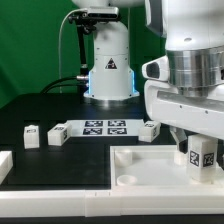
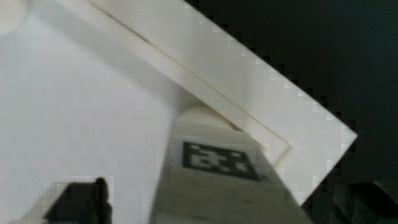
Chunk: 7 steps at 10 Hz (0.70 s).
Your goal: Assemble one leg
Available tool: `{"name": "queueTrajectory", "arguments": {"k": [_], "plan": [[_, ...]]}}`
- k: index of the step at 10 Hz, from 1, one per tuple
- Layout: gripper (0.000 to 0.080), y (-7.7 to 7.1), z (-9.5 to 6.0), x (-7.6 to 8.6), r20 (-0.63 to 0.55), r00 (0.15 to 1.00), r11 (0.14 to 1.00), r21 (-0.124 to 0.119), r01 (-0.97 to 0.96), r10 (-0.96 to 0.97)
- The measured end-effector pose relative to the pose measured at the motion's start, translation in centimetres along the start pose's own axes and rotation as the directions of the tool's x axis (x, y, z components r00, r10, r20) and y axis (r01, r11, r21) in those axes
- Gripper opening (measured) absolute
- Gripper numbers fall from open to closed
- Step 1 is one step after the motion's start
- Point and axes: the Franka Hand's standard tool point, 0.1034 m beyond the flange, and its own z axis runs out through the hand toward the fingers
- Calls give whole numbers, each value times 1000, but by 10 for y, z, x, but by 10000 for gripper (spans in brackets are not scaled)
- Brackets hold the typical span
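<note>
My gripper (image 1: 197, 160) is open around a white leg (image 1: 196, 154) with a square marker tag that stands upright on the far corner of the white tabletop (image 1: 130, 172) at the exterior view's right. In the wrist view the leg (image 2: 217, 160) stands between the dark fingers (image 2: 79, 200), with the gripper (image 2: 222, 208) low over the tabletop's raised rim (image 2: 214, 85). The leg touches the tabletop. Three more legs lie on the dark table: two (image 1: 31, 135) (image 1: 57, 133) at the exterior view's left and one (image 1: 148, 128) by the marker board.
The marker board (image 1: 103, 127) lies behind the tabletop in the middle of the table. The robot's base (image 1: 108, 60) stands behind it. A white block (image 1: 5, 165) sits at the exterior view's left edge.
</note>
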Motion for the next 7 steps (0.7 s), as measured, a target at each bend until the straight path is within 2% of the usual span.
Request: {"name": "queueTrajectory", "arguments": {"k": [1, 4, 7], "plan": [[642, -1, 0, -1, 0, 995, 995, -1, 101, -101], [649, 2, 1, -4, 5, 908, 908, -4, 418, -418], [649, 2, 0, -2, 3, 709, 709, -7, 705, -705]]}}
